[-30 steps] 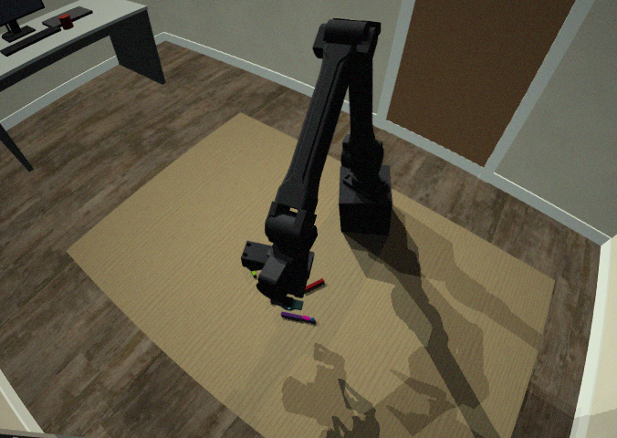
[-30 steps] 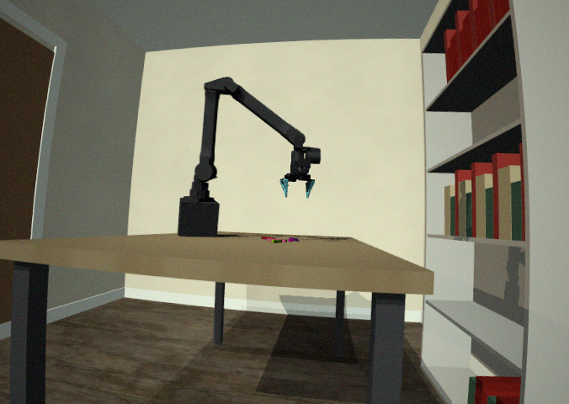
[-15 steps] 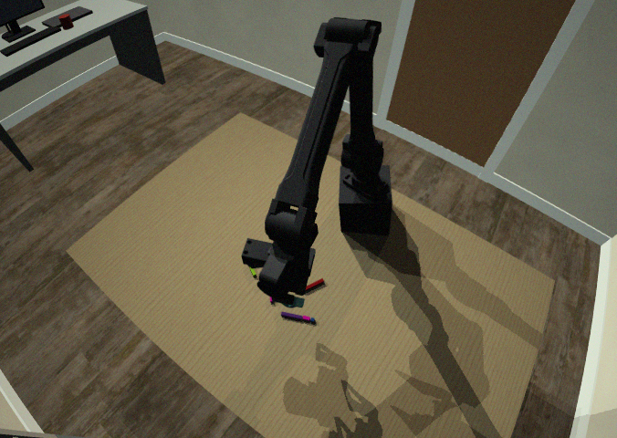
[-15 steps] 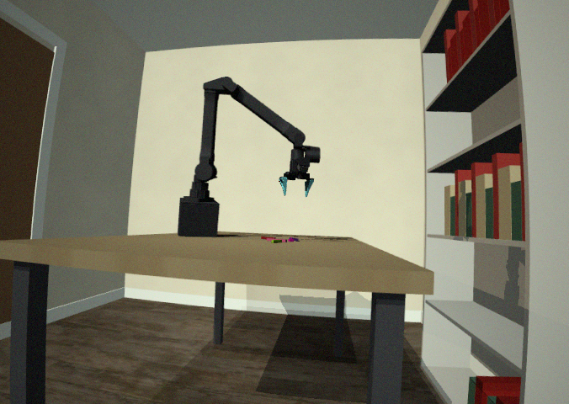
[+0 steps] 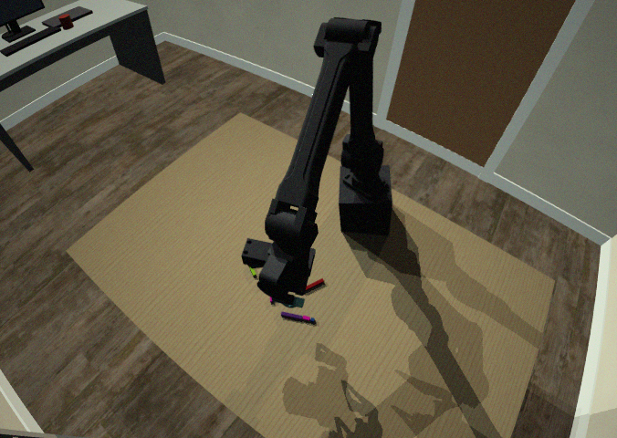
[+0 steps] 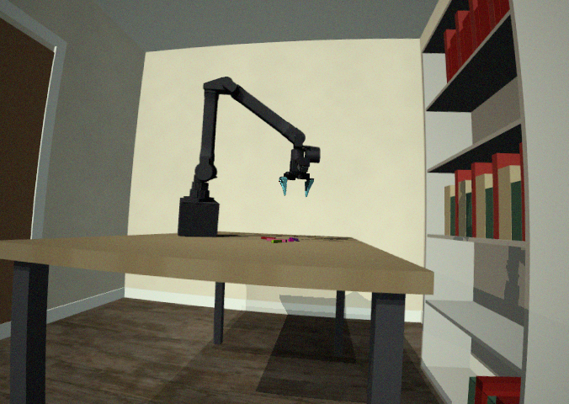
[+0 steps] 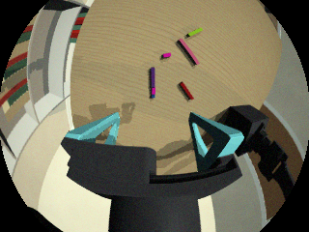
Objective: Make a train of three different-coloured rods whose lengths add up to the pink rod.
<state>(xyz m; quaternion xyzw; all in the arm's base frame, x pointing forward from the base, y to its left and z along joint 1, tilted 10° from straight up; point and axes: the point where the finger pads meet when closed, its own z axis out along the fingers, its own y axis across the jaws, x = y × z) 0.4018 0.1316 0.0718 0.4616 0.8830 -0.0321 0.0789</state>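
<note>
My gripper (image 6: 295,185) (image 7: 154,116) is open and empty, with its turquoise fingers spread wide, high above the rods. In the wrist view a purple rod (image 7: 153,77) (image 5: 291,315) lies flat with a magenta rod (image 7: 154,93) (image 5: 306,318) against its end, in one line. A tiny dark blue piece (image 5: 313,321) seems to close that line in the top view. The pink rod (image 7: 188,52) lies farther off, with a lime rod (image 7: 195,31) (image 5: 252,272) beyond it. A second short magenta rod (image 7: 166,56) lies left of the pink rod. A red rod (image 7: 187,91) (image 5: 314,284) lies to the right of the purple one.
The rods lie near the middle of the tan table (image 5: 164,247) (image 6: 228,266). The arm's base (image 5: 364,206) (image 6: 198,216) stands at the back of the table. In the top view the arm hides the pink rod. A bookshelf (image 6: 552,190) stands beside the table.
</note>
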